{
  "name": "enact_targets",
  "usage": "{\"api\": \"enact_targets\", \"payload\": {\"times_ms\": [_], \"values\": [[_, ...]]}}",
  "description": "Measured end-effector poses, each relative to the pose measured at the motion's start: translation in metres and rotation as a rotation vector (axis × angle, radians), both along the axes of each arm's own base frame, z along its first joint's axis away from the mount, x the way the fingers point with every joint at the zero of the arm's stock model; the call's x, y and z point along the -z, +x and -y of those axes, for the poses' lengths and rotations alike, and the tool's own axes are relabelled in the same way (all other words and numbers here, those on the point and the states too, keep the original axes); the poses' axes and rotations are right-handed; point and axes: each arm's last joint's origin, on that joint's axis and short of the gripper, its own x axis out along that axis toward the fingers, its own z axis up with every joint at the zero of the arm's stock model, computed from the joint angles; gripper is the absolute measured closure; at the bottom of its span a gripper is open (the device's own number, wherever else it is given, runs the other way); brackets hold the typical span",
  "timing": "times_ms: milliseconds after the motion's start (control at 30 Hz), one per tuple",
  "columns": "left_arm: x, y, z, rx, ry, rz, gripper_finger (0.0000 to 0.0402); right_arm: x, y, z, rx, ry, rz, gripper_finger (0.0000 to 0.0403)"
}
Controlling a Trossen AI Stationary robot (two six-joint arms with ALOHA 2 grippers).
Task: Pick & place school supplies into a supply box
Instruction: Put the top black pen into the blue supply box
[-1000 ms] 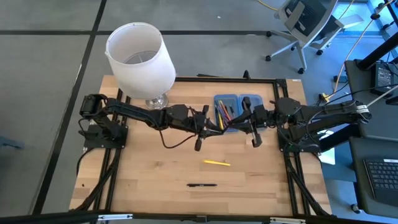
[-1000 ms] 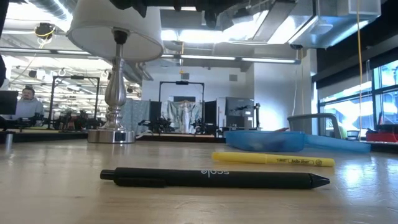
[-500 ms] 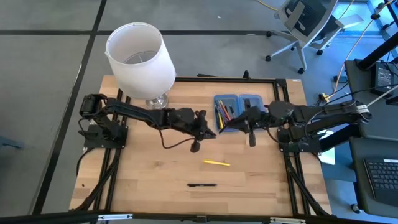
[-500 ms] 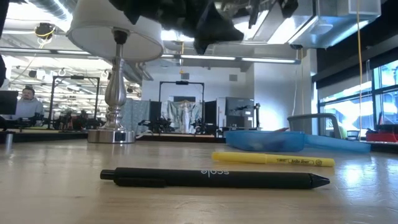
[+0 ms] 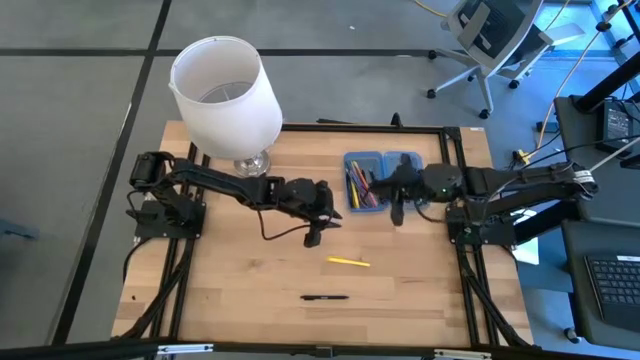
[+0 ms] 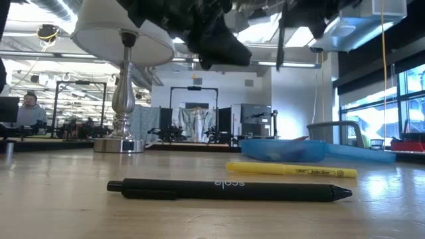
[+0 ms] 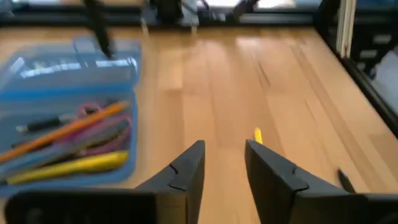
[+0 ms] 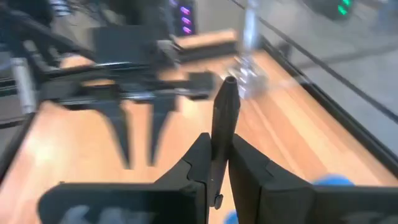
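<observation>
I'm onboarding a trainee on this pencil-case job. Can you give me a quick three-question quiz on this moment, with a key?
1. True or false: the left gripper, beside the blue case, grips a pencil.
2. Which loose item lies farthest from the case? A) yellow pen B) black pen on the table C) scissors
3. Fill in: the right gripper is shut on a ____.

Key:
1. False: its fingers stand apart with nothing between them.
2. B.
3. A dark pen, standing up between the fingers.
</observation>
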Motion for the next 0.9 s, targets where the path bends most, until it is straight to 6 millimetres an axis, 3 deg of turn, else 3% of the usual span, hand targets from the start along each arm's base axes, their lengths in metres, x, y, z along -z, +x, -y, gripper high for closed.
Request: {"api": "enact_targets", "payload": {"times_ms": [233, 433, 667, 900], "values": [[0.021, 0.006, 0.008, 0.009, -0.015, -0.075, 0.0262, 0.014, 0.001, 0.026, 0.181, 0.105, -0.092, 0.0362], [0.046, 0.011, 0.011, -0.023, -0.073, -0.166, 0.0258, 0.037, 0.016, 0.051, 0.283, 0.151, -0.202, 0.0362], [0.054, 0.012, 0.026, 0.023, -0.065, -0.187, 0.0258, 0.075, 0.030, 0.083, 0.347, 0.298, -0.365, 0.0356], [0.060, 0.011, 0.036, 0.029, -0.084, -0.215, 0.0262, 0.102, 0.038, 0.100, 0.332, 0.398, -0.460, 0.0353]]}}
